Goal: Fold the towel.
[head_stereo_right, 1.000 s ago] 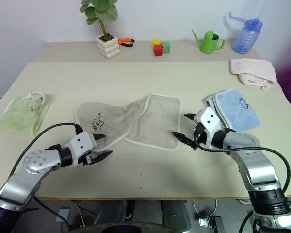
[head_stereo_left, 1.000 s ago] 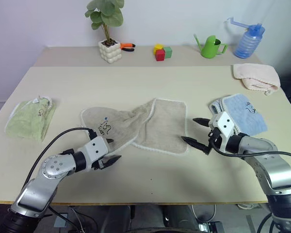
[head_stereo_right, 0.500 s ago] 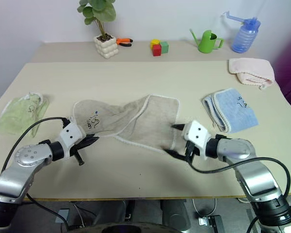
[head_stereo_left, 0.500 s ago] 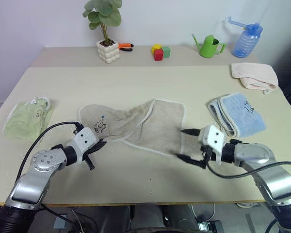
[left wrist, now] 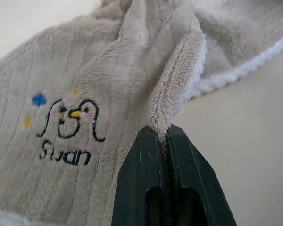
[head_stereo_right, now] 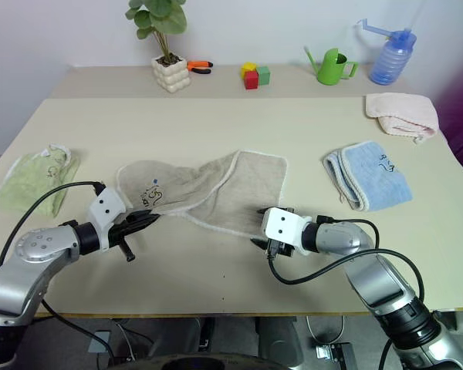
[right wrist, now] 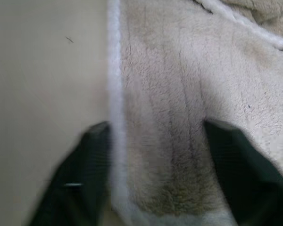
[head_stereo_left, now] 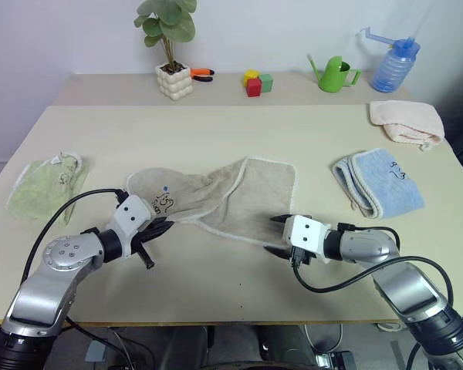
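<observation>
pinching the towel [head_stereo_left: 216, 196] edge now, left gripper [left wrist: 166, 136] clamped, right gripper [head_stereo_left: 278, 235] moved onto the corner, seemingly still parted

Rumpled beige towel [head_stereo_left: 216, 196], white-corded edge, mid-table.

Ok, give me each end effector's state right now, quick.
Left end effector: closed, pinching a fold of the beige towel.
Right end effector: open, fingers straddling the towel's white-corded edge, not yet gripping.

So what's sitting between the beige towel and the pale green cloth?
Nothing: bare table between the towel and the green cloth, per the left eye view.
</observation>
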